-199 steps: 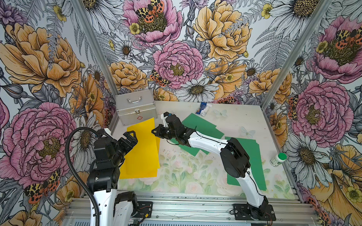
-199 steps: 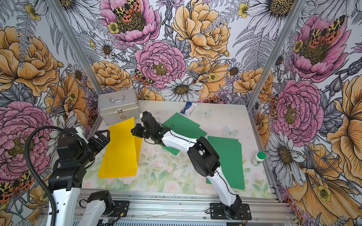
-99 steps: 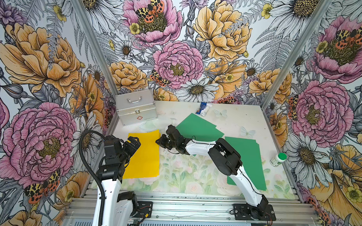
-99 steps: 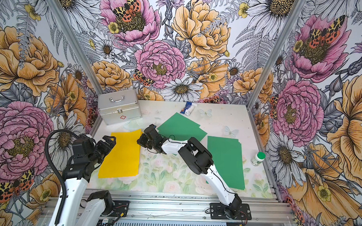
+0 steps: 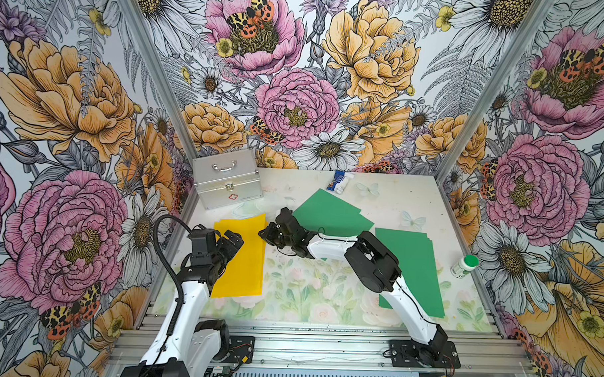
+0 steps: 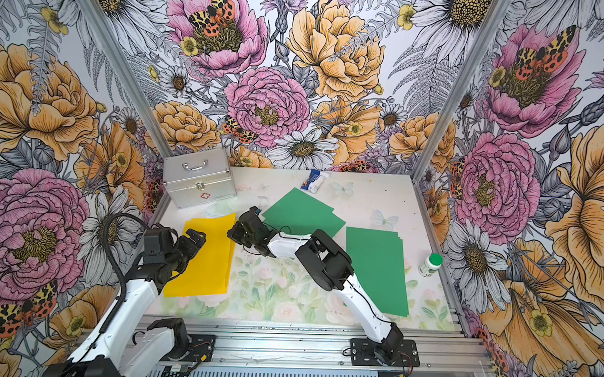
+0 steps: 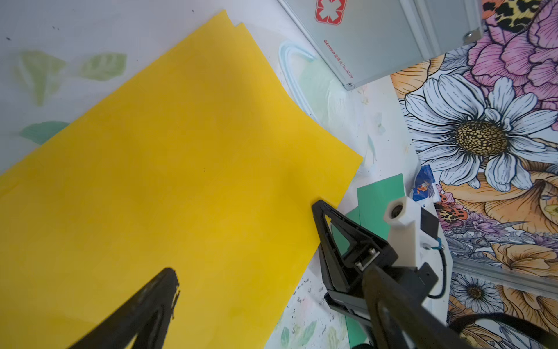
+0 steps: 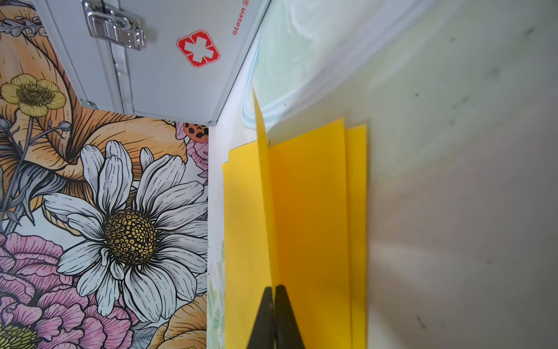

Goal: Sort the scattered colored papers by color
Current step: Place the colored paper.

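Pinches the top yellow sheet [image 8: 263, 181] by one edge with the right gripper [image 8: 274, 299], fingers pressed flat together on the paper. Holds that edge raised off the yellow stack [image 8: 314, 211], almost edge-on to the right wrist camera, with more yellow lying flat on either side. Reaches in from the right of the table [image 5: 324, 300], forearm [image 5: 329, 247] stretched low across the middle, gripper tip at the stack's right edge in both top views.

Spreads the left gripper [image 5: 230, 241] wide, nothing between its fingers [image 7: 163, 290], over the left part of the yellow. Above the paper, not touching it; how far above: cannot tell.

Finds the yellow stack at the table's left, just in front of the case [image 5: 226, 180], sheets nearly square on one another, slim margins of lower ones showing along the right edge. Shows overlapping green sheets [image 5: 330, 214] turned at an angle, mid-table toward the back, near corner hidden under the forearm, far corner just short of the packet [image 5: 340, 182]. Shows a green stack [image 5: 410, 269] on the right, square to the table, well apart from the yellow, its far left corner right beside the loose sheets' right corner, thin steps of lower sheets at its far right corner. Has a green-capped bottle [image 5: 463, 267] near that stack's right side, at the table's right edge.
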### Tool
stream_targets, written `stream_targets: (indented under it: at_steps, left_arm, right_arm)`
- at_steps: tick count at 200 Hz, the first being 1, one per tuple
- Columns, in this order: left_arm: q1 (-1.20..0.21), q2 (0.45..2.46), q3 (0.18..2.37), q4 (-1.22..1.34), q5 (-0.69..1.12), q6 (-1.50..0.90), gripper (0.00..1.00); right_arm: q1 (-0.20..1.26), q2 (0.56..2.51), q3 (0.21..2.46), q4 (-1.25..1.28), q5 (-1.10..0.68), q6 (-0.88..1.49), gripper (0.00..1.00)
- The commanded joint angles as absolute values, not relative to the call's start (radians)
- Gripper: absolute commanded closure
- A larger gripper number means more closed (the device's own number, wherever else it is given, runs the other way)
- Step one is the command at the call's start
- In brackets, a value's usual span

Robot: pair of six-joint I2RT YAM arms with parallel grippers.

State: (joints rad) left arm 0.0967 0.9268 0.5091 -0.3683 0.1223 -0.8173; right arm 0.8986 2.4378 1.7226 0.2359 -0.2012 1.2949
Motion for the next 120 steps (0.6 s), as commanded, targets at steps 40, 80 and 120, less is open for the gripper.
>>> stream_targets:
  at_steps: [40,80,120]
  left_arm:
    - [0.048,1.086,0.492,-0.179,0.089,-0.85,0.02]
    - [0.038,1.15,0.489,-0.143,0.081,-0.85,0.02]
    - [0.036,1.198,0.472,-0.111,0.088,-0.854,0.02]
  right_arm:
    - [0.913,2.48,1.76,0.219,-0.172,1.322,1.0]
    - [0.913,2.469,1.742,0.2,-0.164,1.319,1.0]
    - [0.914,2.471,1.744,0.176,-0.163,1.322,1.0]
